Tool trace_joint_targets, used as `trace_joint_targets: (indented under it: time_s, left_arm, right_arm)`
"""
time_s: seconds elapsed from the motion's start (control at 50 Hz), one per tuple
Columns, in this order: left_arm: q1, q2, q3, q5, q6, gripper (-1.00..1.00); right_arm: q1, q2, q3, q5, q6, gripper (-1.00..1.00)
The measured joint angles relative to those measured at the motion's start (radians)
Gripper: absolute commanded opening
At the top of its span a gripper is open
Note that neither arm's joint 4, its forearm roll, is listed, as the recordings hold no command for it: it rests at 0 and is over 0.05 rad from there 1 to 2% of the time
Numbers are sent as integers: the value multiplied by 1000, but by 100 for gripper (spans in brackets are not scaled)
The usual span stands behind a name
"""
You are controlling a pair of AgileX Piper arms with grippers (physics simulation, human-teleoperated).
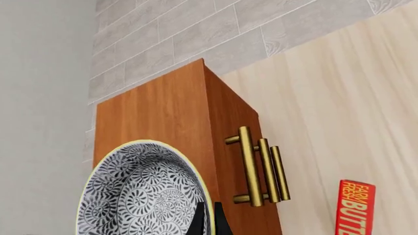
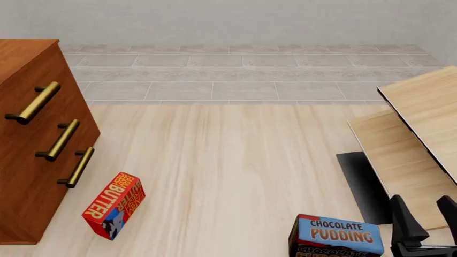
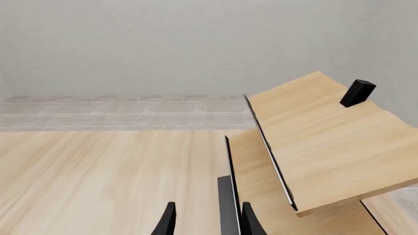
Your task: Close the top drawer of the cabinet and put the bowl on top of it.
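The round grey-and-white floral bowl with a cream rim [image 1: 140,193] is clamped at its rim by the left gripper [image 1: 207,221], directly before it, over the reddish-brown wooden cabinet [image 2: 29,144]. The top drawer with a long brass handle [image 2: 32,103] sits flush. The right gripper [image 2: 427,219] stands apart, gripping nothing, beside the blue chocolate pudding box [image 2: 335,236].

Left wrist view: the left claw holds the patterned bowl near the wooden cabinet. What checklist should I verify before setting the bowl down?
1. Is the top drawer of the reddish-brown wooden cabinet shut? Ok, its front looks flush.
2. Does the left claw grip the round grey-and-white floral bowl? Ok, it pinches the rim.
3. Is the bowl high enough above the cabinet's top? Cannot tell.
4. Is the cabinet's top free? Cannot tell: the visible part is bare, the rest is hidden.
5. Is the right claw out of the way? Ok, it is open beside the blue chocolate pudding box.
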State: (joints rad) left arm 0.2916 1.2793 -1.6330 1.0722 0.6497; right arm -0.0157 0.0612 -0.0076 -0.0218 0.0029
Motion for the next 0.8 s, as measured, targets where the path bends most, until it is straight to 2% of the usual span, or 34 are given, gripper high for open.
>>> trace_joint_targets:
  time_s: [0.8]
  left_arm:
    - [23,-19,105,-96,5,-100]
  right_arm:
    - [5,12,0,-9,-5,100]
